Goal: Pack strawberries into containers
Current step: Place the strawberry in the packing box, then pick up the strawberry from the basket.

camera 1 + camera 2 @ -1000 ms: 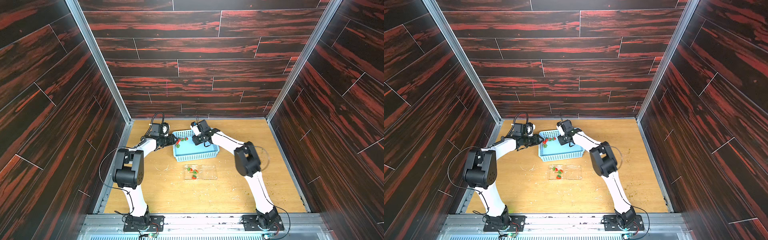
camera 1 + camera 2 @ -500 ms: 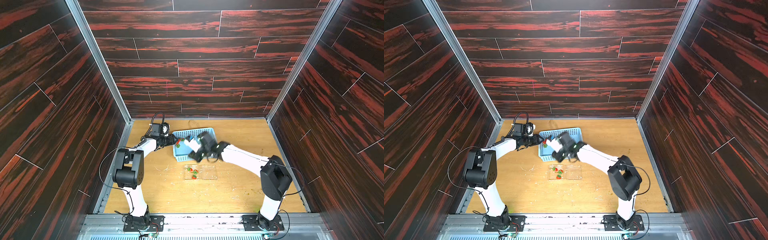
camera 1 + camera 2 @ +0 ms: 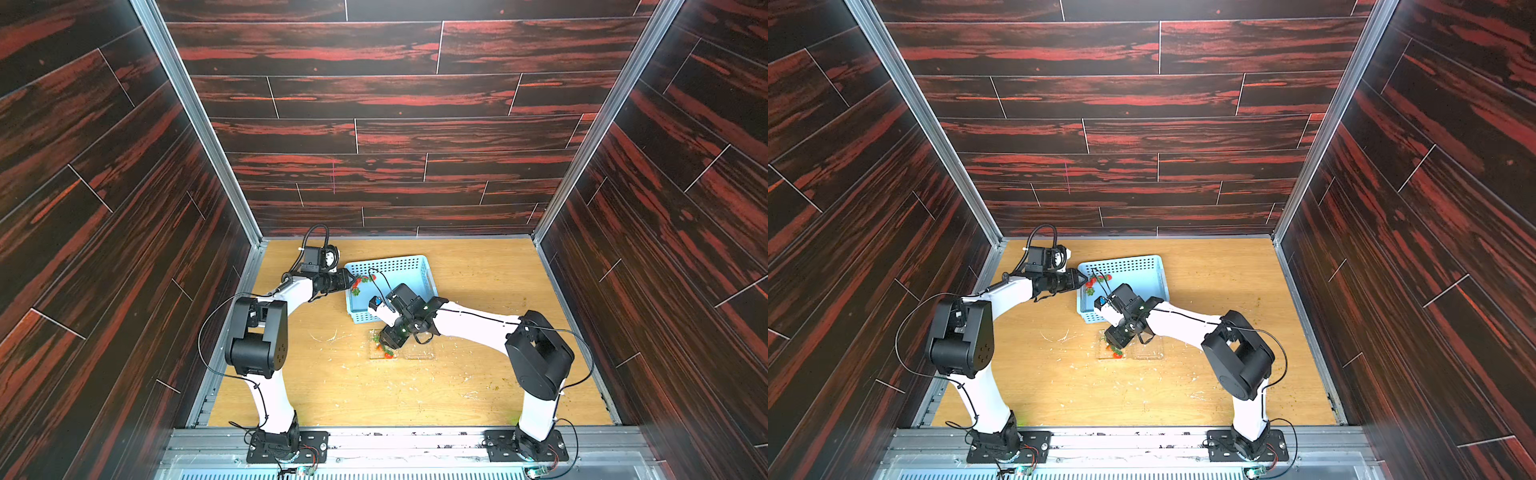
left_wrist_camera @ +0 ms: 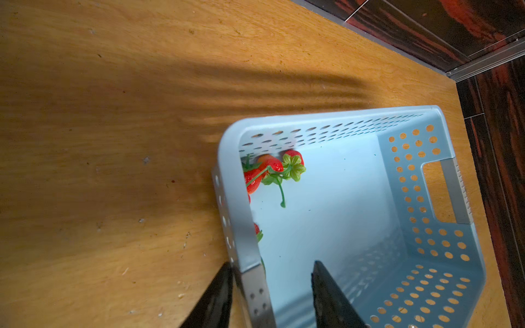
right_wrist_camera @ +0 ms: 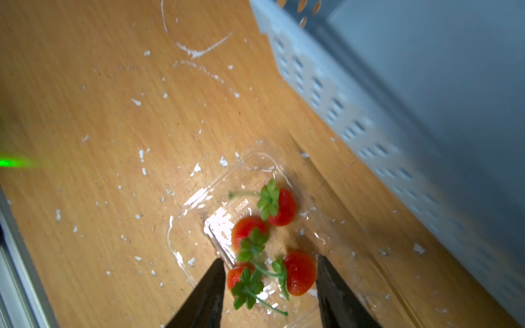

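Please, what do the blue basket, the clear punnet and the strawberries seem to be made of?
The basket looks like moulded plastic, light blue and matte: punched holes, a cut handle slot. The punnet seems thin clear glossy plastic: the table shows through, its edges glint. The strawberries are probably artificial, perhaps plastic: even shiny red skin, stiff wiry green stems.

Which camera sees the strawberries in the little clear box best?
The right wrist view: four strawberries lie close up in the clear box, under the open right gripper. In both top views they are tiny red specks, partly hidden by that gripper. The left wrist view shows only berries in the basket.
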You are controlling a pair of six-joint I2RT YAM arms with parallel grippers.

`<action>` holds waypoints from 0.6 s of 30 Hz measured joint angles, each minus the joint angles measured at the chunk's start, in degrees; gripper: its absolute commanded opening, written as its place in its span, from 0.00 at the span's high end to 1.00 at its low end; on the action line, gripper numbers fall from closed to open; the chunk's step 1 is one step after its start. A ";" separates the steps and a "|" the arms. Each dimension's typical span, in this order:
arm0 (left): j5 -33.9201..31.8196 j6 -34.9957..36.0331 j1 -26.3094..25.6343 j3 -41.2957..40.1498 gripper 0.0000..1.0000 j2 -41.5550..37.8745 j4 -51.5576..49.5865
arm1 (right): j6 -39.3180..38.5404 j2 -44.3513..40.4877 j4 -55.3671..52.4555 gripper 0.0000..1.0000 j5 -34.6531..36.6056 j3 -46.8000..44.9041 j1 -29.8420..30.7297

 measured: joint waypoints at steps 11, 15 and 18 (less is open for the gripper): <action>0.15 0.00 0.00 0.00 0.57 0.00 -0.02 | -2.40 15.98 -0.61 0.45 5.75 32.57 -7.69; 0.37 -0.02 0.00 0.11 0.58 0.00 -0.07 | -2.03 31.21 -4.98 0.44 10.03 51.28 -9.31; 0.46 0.00 0.00 0.33 0.58 0.00 -0.07 | -1.22 40.17 -9.66 0.42 11.37 61.75 -9.92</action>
